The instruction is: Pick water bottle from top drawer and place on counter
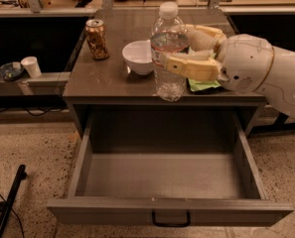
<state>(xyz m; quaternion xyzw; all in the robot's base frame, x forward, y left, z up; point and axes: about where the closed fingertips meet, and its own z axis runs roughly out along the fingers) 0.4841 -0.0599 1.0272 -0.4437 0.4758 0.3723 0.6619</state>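
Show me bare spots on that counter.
Front-left counter, ahead of the can and bowl, is bare; so is the back strip behind the bowl. The right side is crowded: end effector gripping the water bottle, over a green item.

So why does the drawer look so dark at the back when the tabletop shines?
Camera view: overhead light gives the counter a sheen, and the counter shades the open top drawer's back; the water bottle, gripped by the end effector at the counter's front edge, glints.
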